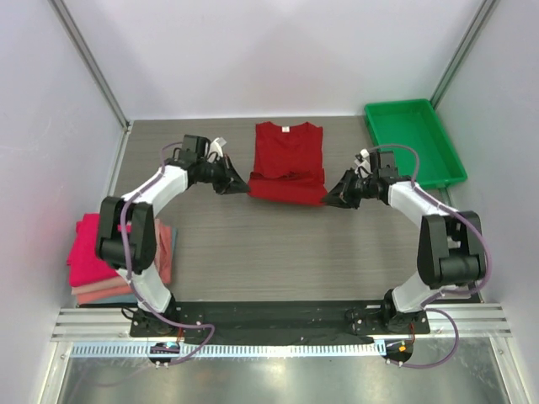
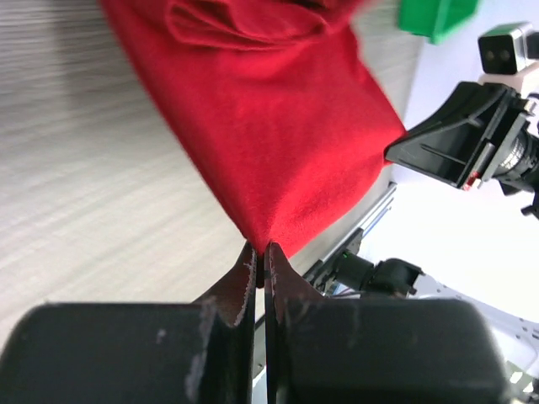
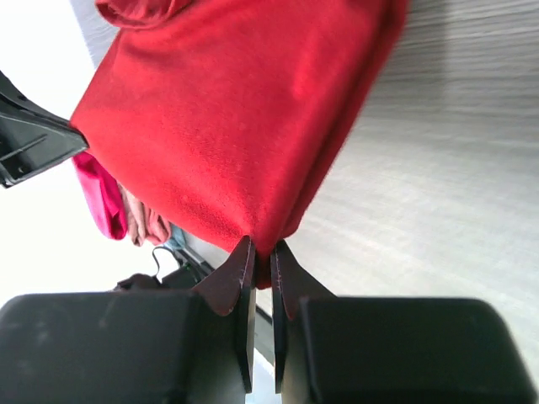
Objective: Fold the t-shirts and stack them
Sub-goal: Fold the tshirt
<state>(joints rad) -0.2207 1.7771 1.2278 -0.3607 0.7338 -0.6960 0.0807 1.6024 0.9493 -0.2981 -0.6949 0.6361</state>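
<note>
Grey wood-grain desk [image 1: 253, 252].

Dark crimson t-shirt [image 1: 289, 156] at far centre of the desk, collar toward the far wall. Its near part is bunched in a fold, and the near edge is stretched between the two grippers.

Green tray [image 1: 414, 141] in the far right corner, apart from the shirt.

Stack of folded t-shirts [image 1: 97, 252] at the left edge beside the left arm. Magenta-pink on top, salmon and pale pink beneath.

Left gripper [image 1: 243, 185]: jaws pressed together on the shirt's near-left corner, cloth pinched at the tips.

Right gripper [image 1: 329, 199]: jaws clamped likewise on the near-right corner.
</note>
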